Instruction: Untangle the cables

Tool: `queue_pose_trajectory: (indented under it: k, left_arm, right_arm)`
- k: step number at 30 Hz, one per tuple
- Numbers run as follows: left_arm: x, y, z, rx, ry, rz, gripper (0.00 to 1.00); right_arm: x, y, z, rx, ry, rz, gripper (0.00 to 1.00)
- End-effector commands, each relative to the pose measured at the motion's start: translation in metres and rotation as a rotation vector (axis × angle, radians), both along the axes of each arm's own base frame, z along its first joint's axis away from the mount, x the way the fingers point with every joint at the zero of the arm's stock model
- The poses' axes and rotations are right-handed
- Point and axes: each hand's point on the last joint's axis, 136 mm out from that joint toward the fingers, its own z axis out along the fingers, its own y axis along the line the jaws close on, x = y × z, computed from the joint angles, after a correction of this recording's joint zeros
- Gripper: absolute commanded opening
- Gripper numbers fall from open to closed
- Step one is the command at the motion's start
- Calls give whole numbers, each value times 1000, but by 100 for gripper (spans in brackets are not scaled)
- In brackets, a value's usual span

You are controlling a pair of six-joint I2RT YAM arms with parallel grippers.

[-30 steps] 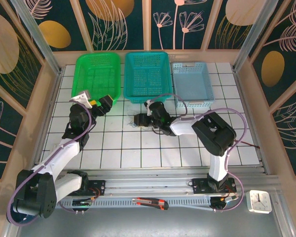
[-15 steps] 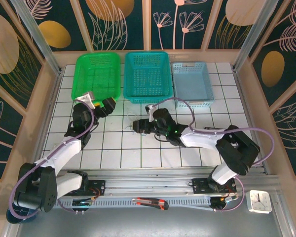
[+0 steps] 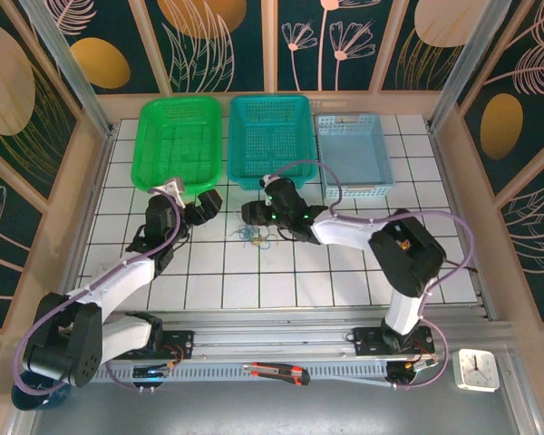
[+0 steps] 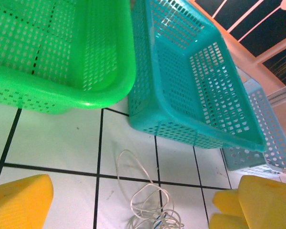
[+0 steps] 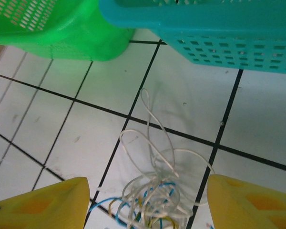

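- Right pincer (image 5: 148,202) hangs open and empty over the cables (image 3: 254,237); left pincer (image 4: 133,202) gapes wide, empty too.
- Cables clump around the middle of the surface (image 3: 344,272), before the teal basket (image 5: 219,24).
- If I close on the whole clump, I could tighten the knot.

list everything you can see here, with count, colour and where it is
green basket: one, green, far left of the table
teal basket: one, teal, beside the green one, to its right
light blue basket: one, light blue, rightmost of the row
cables: one tangled clump, pale, blue and yellow-tan strands, on the tiles in front of the teal basket
table: one, white tiles with dark grid lines
clock: one, white, near right corner
tool: one, orange and black, on the near rail, type unclear
left end effector: one, yellow fingers, open, left of the clump
right end effector: one, yellow fingers, open, beside the clump, not gripping it
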Motion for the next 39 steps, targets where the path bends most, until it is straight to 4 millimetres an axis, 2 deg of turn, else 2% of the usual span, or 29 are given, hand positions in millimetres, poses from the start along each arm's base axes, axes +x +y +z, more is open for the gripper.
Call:
queue_pose_trajectory:
  k: [1,4,7,12,15,17,20,23,28,34,39]
  left_arm:
    - [-3,3,-9,-2,33,20,99]
    - [-3,3,-9,6,35,20,99]
    - [-2,-1,-9,12,31,-4,99]
    - [1,-15,-7,-8,26,-78,99]
    - [4,-21,-8,-19,40,-98,99]
    - [5,-26,-9,-24,50,-113,99]
    - [6,-35,-9,-21,57,-138,99]
    - [5,-43,-13,-7,67,-154,99]
    - [1,-46,-22,-6,95,-158,99]
    - [-11,-49,-31,-26,143,-184,92]
    - [-34,-54,-54,-31,252,-215,81]
  right_arm:
    - [4,11,-19,-33,26,31,64]
    - [-4,18,-26,-7,48,52,59]
    - [-22,19,-31,8,74,82,48]
    - [-59,4,-49,-13,123,94,36]
    - [-74,-10,-53,-12,145,76,36]
    - [-80,-19,-49,-1,145,68,37]
    - [-80,-26,-33,8,112,52,46]
    - [-72,-28,-10,12,58,39,54]
    - [-54,-28,20,-4,-17,35,56]
    - [-49,-26,20,-67,-29,56,56]
    - [-50,-37,18,-68,-24,10,56]
